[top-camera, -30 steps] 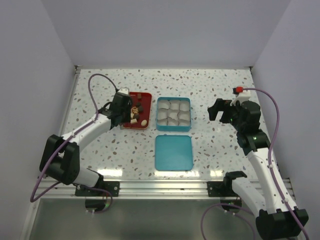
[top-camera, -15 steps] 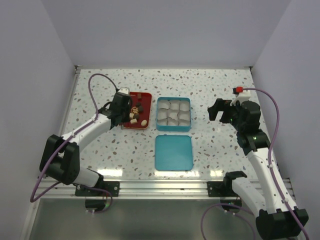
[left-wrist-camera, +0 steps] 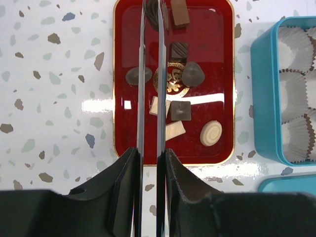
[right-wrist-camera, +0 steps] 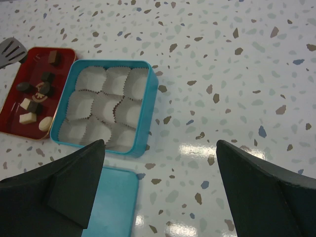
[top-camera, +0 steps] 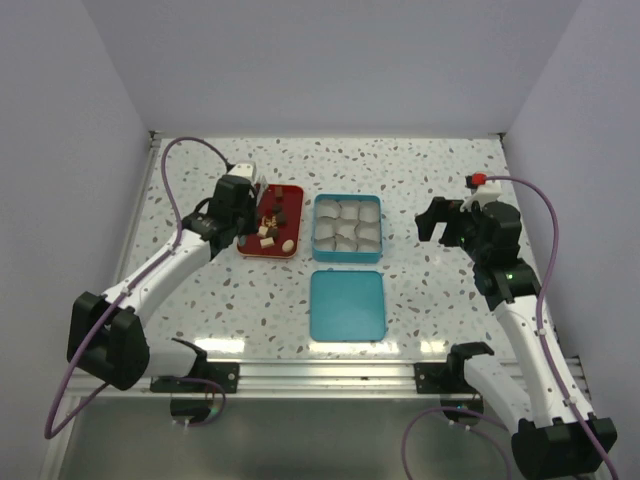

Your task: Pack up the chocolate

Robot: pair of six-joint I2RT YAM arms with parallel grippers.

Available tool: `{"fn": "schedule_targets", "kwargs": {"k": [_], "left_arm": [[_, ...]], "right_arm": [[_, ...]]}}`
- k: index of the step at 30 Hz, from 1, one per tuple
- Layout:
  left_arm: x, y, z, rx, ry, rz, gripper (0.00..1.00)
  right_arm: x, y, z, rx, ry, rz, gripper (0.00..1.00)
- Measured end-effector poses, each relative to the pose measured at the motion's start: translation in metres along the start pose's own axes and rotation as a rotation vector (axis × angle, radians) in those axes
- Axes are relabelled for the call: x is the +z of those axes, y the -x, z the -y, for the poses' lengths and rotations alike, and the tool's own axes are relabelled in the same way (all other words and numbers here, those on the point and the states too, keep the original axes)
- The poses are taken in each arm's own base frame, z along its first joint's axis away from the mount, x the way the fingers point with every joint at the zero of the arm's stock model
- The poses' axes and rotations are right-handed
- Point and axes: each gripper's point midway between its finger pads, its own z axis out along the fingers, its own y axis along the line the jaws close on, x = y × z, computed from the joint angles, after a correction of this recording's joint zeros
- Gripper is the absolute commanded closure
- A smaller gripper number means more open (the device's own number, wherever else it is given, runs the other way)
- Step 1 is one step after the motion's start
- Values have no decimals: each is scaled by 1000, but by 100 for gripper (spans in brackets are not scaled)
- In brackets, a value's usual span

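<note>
Dark chocolate piece sits pinched at the tips of my left claw, blades nearly together. The other chocolates lie on the red tray beneath, mostly to my right. I judge them light, hard, slick and easily marked, so I'd grip flat sides gently.

A robotics laboratory test cell is indicated; a speckled terrazzo-pattern tabletop is enclosed on the left, right and far sides by plain pale walls; a left arm and a right arm are bolted to an aluminium rail at the near edge; purple cables are looped loosely along both arms.
</note>
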Motion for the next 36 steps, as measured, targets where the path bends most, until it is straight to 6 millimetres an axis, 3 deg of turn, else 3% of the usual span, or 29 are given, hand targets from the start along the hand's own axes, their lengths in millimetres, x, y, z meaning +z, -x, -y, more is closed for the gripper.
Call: {"fn": "schedule_targets", "kwargs": {"k": [8, 20, 27, 32, 36], "left_arm": [[-20, 9, 15, 40, -83, 29, 78], [-56, 28, 117, 194, -277, 99, 78], [-40, 14, 142, 254, -266, 63, 78], [-22, -1, 142, 287, -212, 24, 78], [-20, 3, 140, 282, -192, 41, 78]], "right_arm": [[1, -1, 0, 0, -1, -4, 1], [2, -2, 1, 1, -2, -11, 1], [2, -2, 1, 1, -3, -11, 1], [2, -2, 1, 1, -2, -11, 1], [3, -3, 1, 1, -3, -13, 1]]}}
